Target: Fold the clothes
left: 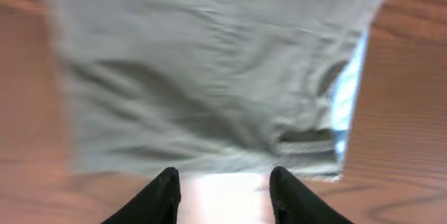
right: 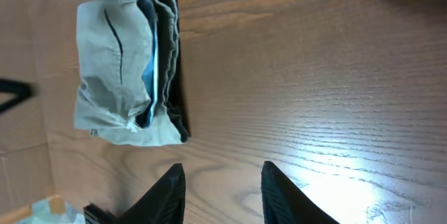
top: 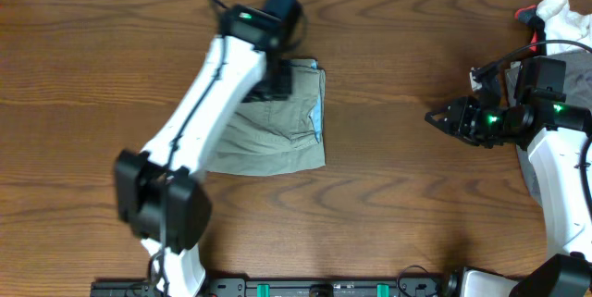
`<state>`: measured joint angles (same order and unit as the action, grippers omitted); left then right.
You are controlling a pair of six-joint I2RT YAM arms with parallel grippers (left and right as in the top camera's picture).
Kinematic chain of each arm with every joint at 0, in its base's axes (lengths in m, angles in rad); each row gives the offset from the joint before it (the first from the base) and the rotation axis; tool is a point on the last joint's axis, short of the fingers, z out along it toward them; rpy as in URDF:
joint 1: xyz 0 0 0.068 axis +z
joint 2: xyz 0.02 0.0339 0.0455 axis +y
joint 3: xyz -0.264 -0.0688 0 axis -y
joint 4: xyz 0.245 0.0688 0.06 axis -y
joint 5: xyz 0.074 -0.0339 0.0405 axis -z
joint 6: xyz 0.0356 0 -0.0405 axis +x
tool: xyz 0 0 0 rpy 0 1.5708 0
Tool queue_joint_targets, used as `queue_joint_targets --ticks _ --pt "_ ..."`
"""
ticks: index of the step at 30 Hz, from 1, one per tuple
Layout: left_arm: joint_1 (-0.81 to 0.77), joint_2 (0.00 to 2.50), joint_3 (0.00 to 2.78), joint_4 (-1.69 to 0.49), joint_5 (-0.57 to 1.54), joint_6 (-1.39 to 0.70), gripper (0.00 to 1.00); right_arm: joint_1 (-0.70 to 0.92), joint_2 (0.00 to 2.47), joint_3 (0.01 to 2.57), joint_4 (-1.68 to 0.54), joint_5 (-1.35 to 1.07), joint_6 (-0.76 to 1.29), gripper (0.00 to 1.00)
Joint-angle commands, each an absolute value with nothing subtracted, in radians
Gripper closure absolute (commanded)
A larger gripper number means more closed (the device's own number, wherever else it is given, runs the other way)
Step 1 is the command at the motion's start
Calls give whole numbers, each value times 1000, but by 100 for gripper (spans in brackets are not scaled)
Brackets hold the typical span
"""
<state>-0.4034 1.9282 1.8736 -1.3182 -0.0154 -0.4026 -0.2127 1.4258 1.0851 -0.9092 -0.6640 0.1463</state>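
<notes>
Shorts (top: pixel 287 140) lie folded well below left hand (left: pixel 223 181), parted and empty; right hand (right: pixel 222 169) likewise, well apart.

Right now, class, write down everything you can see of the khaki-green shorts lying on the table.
The shorts are pale khaki-green cloth, cotton by the look, folded into a rough, wrinkled rectangle lying flat on the wooden table. A pale blue lining shows along one edge, where stacked layers are visible, and a pocket slit on top. The left fingers stand open well above the cloth, gripping nothing.
</notes>
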Motion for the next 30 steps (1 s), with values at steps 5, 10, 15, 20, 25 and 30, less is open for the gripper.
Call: queue_joint_targets --ticks 5,10,15,20,25,30 --pt "-249 1887 1822 -1355 -98 -314 66 -85 1412 1086 -905 -715 25 63" --pt "-179 1890 1620 -1261 -33 -287 66 77 1412 1085 -829 -714 26 60" --pt "-159 1890 1391 -1127 -27 -284 66 231 1421 1076 -656 -702 138 61" --pt "-146 1890 1225 -1013 -31 -285 69 355 1465 1045 -491 -522 321 49" --pt "-144 1890 1169 -1008 -31 -284 81 441 1582 1019 -356 -482 389 47" --pt "-144 1890 1169 -1011 -31 -281 88 508 1738 1019 -209 -482 434 49"
